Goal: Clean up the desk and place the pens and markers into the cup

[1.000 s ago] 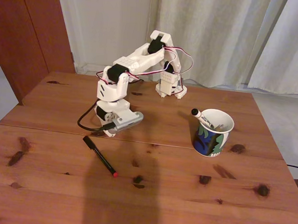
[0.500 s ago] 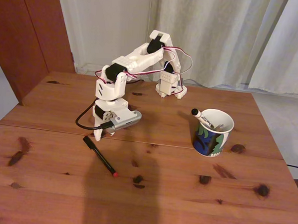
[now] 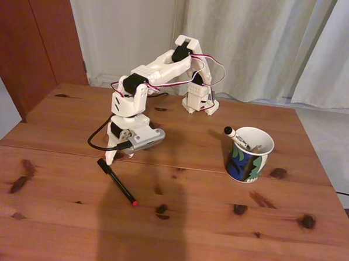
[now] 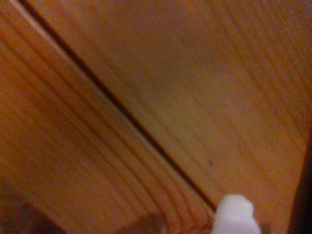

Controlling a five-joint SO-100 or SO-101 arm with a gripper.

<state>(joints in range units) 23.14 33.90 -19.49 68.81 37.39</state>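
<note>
Holding a white marker (image 3: 237,137), patterned cup (image 3: 247,162)

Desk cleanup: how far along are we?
Done: a white marker already stands in the cup. In hand: nothing; the gripper is low over the desk beside the cap end of the black pen; whether its jaws are open is unclear. Left: grasp that pen and drop it in the cup.
</note>
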